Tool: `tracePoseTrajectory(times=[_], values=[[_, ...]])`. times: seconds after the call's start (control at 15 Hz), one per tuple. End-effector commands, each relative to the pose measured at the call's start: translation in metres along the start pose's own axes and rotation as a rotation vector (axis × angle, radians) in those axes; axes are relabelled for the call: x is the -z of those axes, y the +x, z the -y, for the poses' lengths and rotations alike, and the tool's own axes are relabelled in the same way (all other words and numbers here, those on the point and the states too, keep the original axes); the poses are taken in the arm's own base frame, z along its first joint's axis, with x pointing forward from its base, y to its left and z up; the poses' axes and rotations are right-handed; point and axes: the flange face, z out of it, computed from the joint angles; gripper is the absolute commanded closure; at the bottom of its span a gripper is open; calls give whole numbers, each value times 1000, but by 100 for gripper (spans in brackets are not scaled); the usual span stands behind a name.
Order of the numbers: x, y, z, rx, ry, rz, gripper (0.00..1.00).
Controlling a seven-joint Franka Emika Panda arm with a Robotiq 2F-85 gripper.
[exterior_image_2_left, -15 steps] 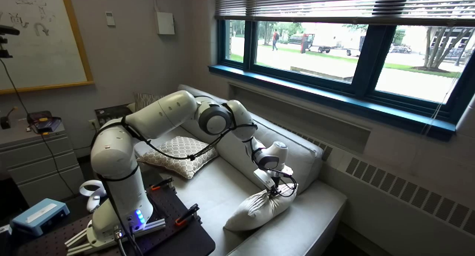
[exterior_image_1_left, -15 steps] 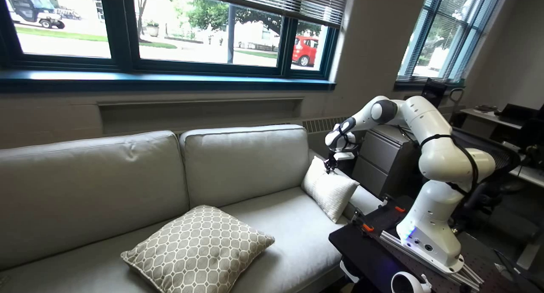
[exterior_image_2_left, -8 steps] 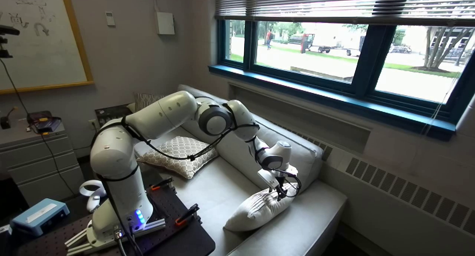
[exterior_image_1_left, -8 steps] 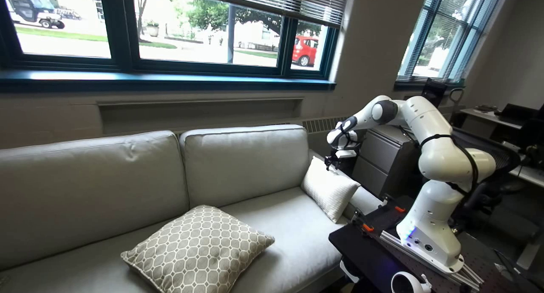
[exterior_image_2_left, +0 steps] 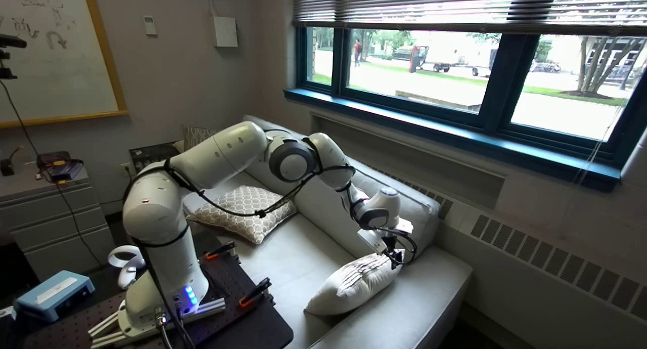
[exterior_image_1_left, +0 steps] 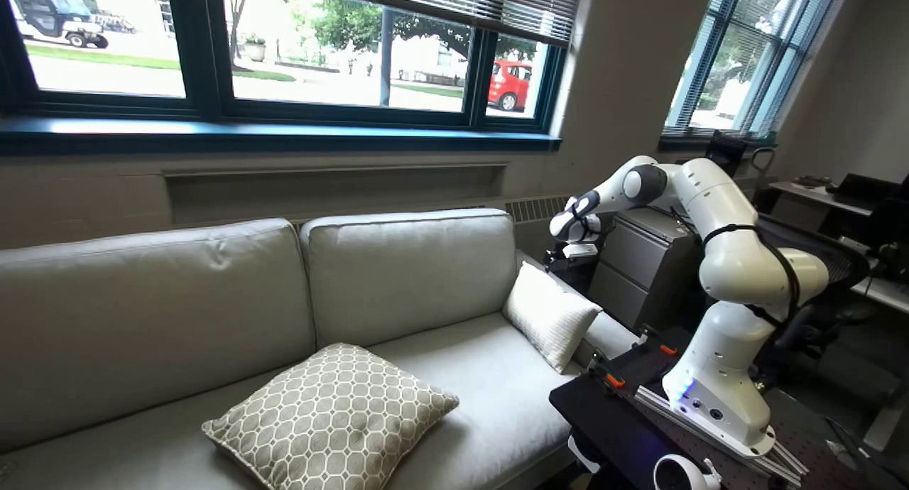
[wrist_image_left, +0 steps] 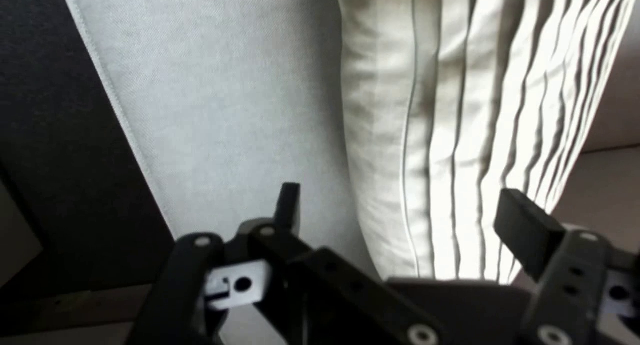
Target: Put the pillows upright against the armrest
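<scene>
your gripper (wrist_image_left: 407,217) is spread. wrist view, one o'clock: pleated white pillow (wrist_image_left: 450,125) tilts beside the woven armrest (wrist_image_left: 225,110), long axis twelve to six. lattice pillow (exterior_image_1_left: 341,419) lies on the seat (exterior_image_1_left: 490,383).

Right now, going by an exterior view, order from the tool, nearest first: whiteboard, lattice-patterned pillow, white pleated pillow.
In an exterior view:
1. White pleated pillow: right by the tool, next to the armrest; contact unclear.
2. Lattice-patterned pillow: farther along the sofa seat.
3. Whiteboard: on the wall, this view's upper left.
</scene>
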Motion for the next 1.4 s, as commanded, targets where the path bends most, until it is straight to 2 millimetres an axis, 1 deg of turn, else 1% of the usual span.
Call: tracePoseTrajectory(times=[0.0,0.13,0.27,0.47,0.67,0.73,0.87,0.93,1.07,1.2,1.27,1.33], values=[[45,1,5,-14,3,-91,0],[71,0,18,0,-4,-155,0],[98,-4,40,23,0,-205,0],[129,-17,95,75,22,-243,0],[145,-36,167,111,49,-223,0],[147,-44,194,121,58,-208,0],[144,-59,253,161,90,-174,0],[140,-69,285,185,109,-149,0],[128,-87,343,224,138,-99,0],[117,-107,390,265,159,-46,0],[110,-119,411,286,159,-21,0],[104,-129,427,302,155,1,0]])
